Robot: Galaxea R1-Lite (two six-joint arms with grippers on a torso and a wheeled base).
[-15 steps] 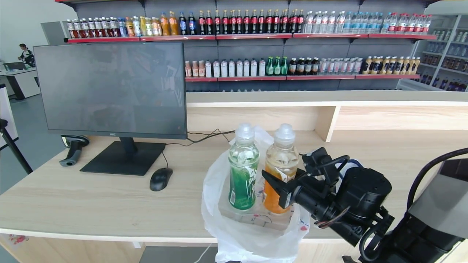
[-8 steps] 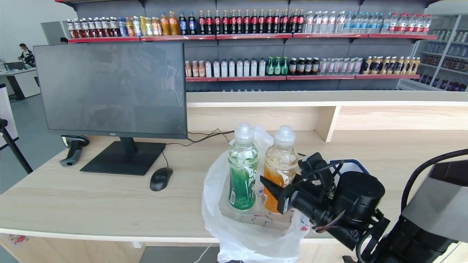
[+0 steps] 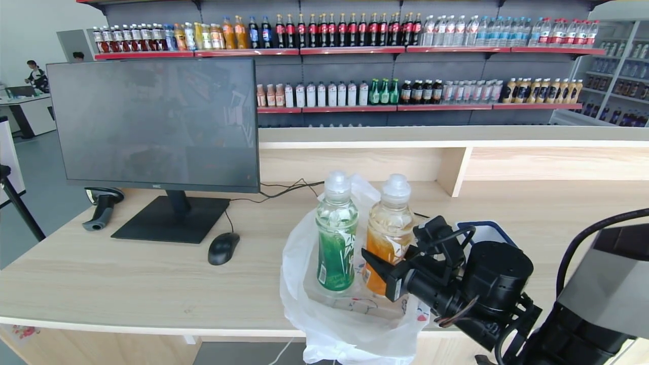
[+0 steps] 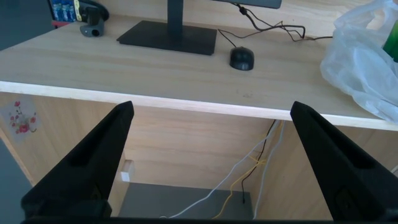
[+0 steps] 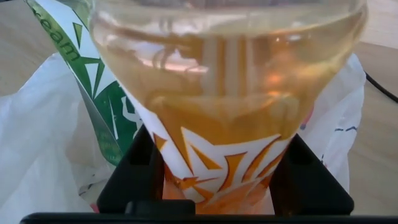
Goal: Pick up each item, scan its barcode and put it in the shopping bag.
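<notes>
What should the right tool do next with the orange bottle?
Probably open and let go. The right tool grips the orange bottle low on its sides, and the bottle stands upright inside the bag beside the green bottle, so placing looks done.

The counter (image 3: 127, 284) is pale wood grain, matt and smooth. The bag (image 3: 298, 266) is thin, crinkled, translucent white plastic. The green bottle (image 3: 334, 243) and orange bottle (image 3: 388, 223) are clear glossy plastic with printed labels. The monitor (image 3: 152, 121) has a matt dark screen, and the mouse (image 3: 223, 248) is smooth black plastic.
</notes>
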